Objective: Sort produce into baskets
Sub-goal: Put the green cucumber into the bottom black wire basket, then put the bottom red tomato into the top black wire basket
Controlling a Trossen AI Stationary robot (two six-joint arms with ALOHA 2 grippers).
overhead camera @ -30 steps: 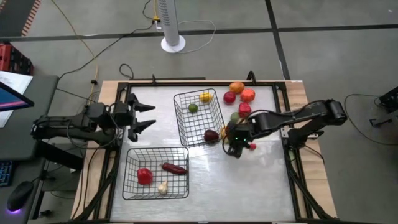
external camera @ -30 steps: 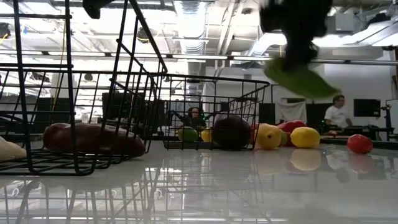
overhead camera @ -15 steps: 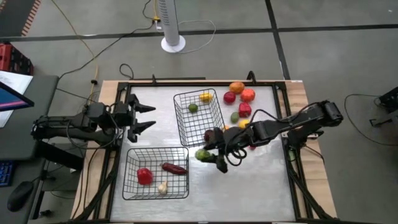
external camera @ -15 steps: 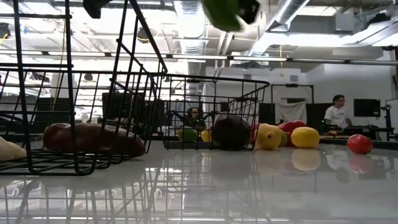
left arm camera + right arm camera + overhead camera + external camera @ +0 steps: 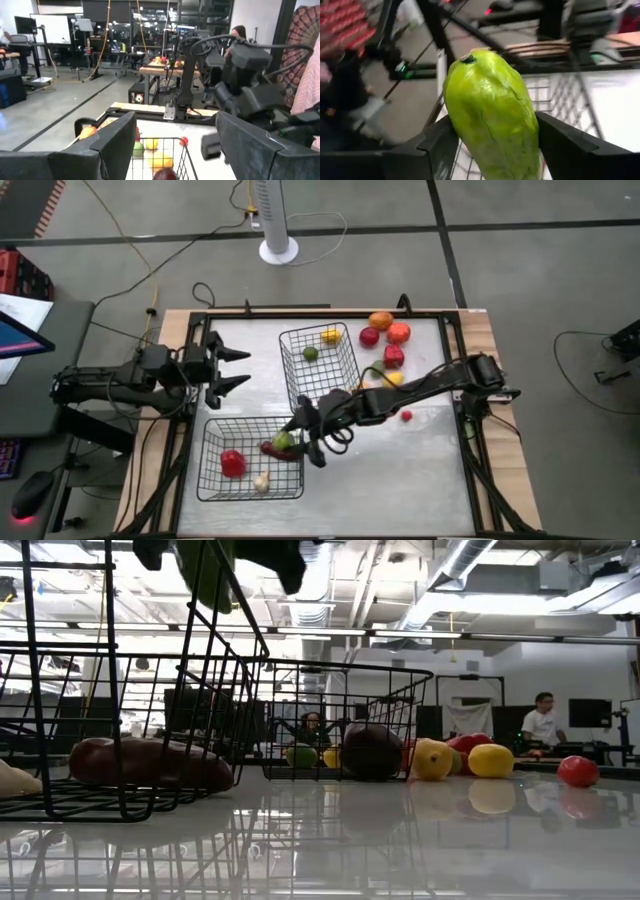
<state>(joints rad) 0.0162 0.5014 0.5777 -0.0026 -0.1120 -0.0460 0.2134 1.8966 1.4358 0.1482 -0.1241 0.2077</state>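
From above, the right gripper point(image 5: 298, 438) reached across the table point(image 5: 400, 470) and held a green vegetable point(image 5: 285, 441) over the right edge of the near basket point(image 5: 250, 460), which contained a red tomato point(image 5: 232, 463), a maroon piece point(image 5: 280, 450) and a white one point(image 5: 261, 482). The far basket point(image 5: 318, 367) held a yellow point(image 5: 330, 336) and a green fruit point(image 5: 310, 353). The left gripper point(image 5: 232, 367) waited at the table's left side, fingers spread apart.

At table height, the green vegetable point(image 5: 205, 570) hung above the near basket point(image 5: 120, 690).

In the left wrist view, the left fingers point(image 5: 117, 142) stood wide apart.

In the right wrist view, the fingers point(image 5: 435, 145) clamped the green vegetable point(image 5: 492, 117).
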